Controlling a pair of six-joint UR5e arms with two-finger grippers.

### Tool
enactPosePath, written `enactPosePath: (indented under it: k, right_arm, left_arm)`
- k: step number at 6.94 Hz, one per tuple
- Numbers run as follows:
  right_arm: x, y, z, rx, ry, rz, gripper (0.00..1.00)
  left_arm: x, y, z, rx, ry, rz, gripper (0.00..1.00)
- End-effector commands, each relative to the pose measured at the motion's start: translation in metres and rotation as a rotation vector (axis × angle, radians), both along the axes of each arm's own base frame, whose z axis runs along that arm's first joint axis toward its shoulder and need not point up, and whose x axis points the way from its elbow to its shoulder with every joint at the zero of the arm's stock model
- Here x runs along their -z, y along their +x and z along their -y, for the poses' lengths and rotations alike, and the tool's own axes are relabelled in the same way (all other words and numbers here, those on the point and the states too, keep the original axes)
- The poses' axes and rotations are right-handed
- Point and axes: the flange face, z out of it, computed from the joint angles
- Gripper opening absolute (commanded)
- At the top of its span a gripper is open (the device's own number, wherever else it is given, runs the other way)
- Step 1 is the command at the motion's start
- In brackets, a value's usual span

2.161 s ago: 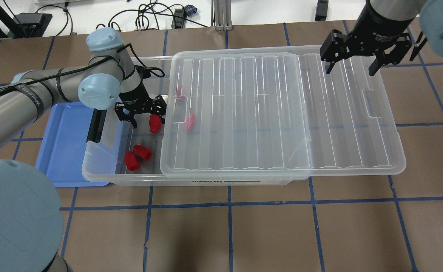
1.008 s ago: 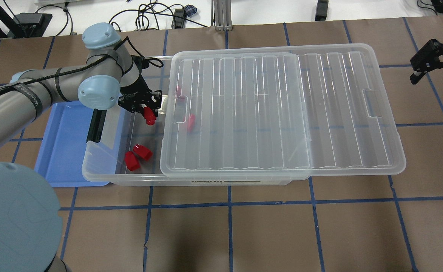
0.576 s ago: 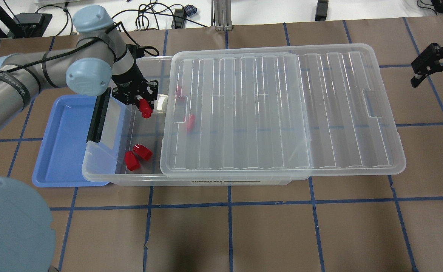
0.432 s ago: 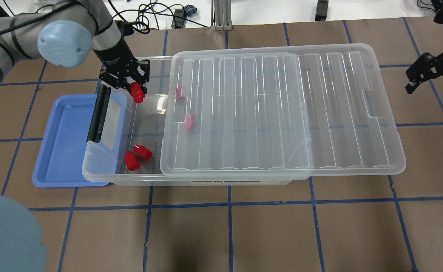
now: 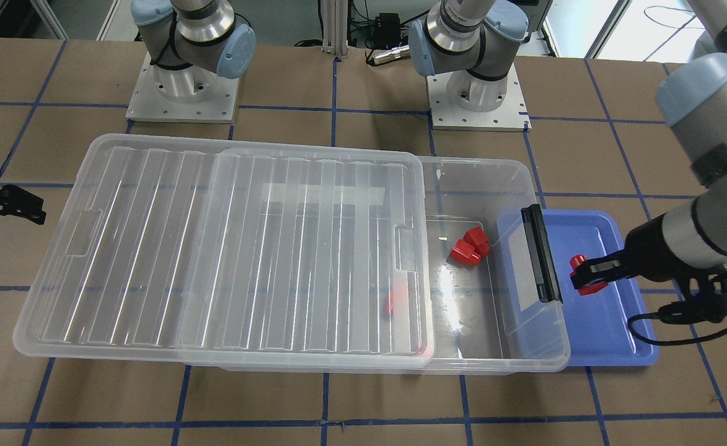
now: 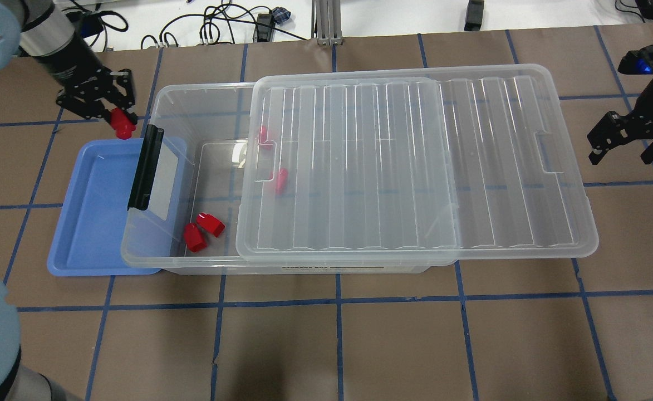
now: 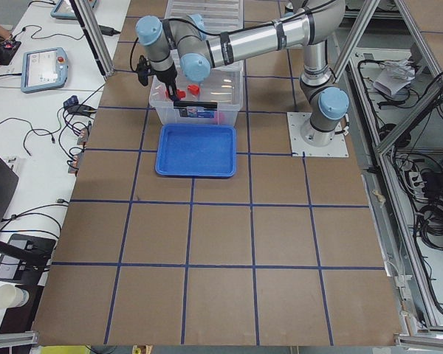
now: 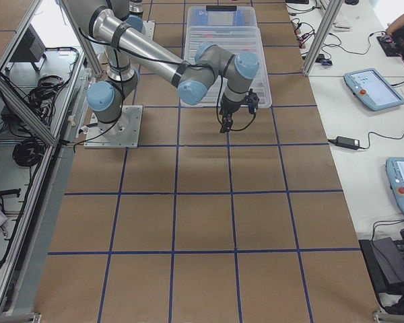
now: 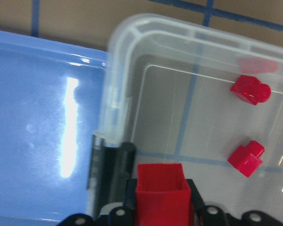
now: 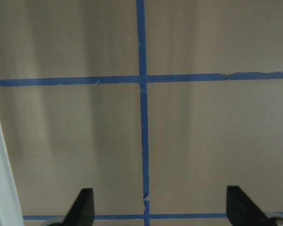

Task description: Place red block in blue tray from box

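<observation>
My left gripper point(image 6: 116, 116) is shut on a red block point(image 6: 121, 126) and holds it in the air by the far corner of the blue tray point(image 6: 89, 217), just past the box's latch end. The held block also shows in the front view point(image 5: 581, 276) and the left wrist view point(image 9: 161, 195). The box point(image 6: 165, 260) is a clear bin with its lid point(image 6: 415, 167) slid partly off to the right. Two red blocks point(image 6: 202, 230) lie in its open end and two more point(image 6: 280, 180) lie under the lid. My right gripper point(image 6: 621, 146) is open and empty over bare table, right of the lid.
The box's black latch handle point(image 6: 146, 167) and its end wall overhang the right part of the blue tray. The tray holds no blocks. The table is brown with blue tape lines point(image 10: 141, 117). Cables lie past the table's far edge.
My left gripper closed on a red block in the box, lifted it out and carried it left to the tray's far corner. My right gripper moved right, off the lid, and lower.
</observation>
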Motion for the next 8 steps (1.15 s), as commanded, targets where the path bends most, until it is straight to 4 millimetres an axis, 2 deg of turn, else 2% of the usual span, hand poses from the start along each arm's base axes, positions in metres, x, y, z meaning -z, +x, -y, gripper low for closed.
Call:
enactPosePath:
  k: [1, 2, 4, 5, 6, 7, 8]
  right_arm:
    - [0.004, 0.005, 0.000, 0.002, -0.001, 0.005, 1.00]
    - [0.002, 0.007, -0.001, 0.017, -0.006, 0.003, 1.00]
    - [0.003, 0.027, 0.004, 0.028, -0.003, -0.002, 1.00]
    - [0.004, 0.038, 0.007, 0.037, -0.004, 0.006, 1.00]
    - [0.006, 0.062, 0.012, 0.043, -0.009, 0.013, 1.00]
    - [0.006, 0.078, 0.015, 0.055, -0.016, 0.003, 1.00]
    - [0.005, 0.089, 0.016, 0.042, -0.019, 0.003, 1.00]
  left_arm:
    - [0.056, 0.086, -0.023, 0.084, 0.013, -0.060, 0.27]
    - [0.084, 0.099, -0.031, 0.073, 0.006, -0.057, 0.27]
    - [0.130, 0.093, -0.050, 0.072, -0.020, -0.028, 0.27]
    - [0.146, 0.087, -0.055, 0.078, -0.049, -0.009, 0.28]
    - [0.153, 0.084, -0.059, 0.080, -0.038, -0.014, 0.35]
    - [0.158, 0.083, -0.059, 0.082, -0.029, -0.014, 0.65]
    - [0.147, 0.085, -0.055, 0.083, -0.049, -0.002, 1.00]
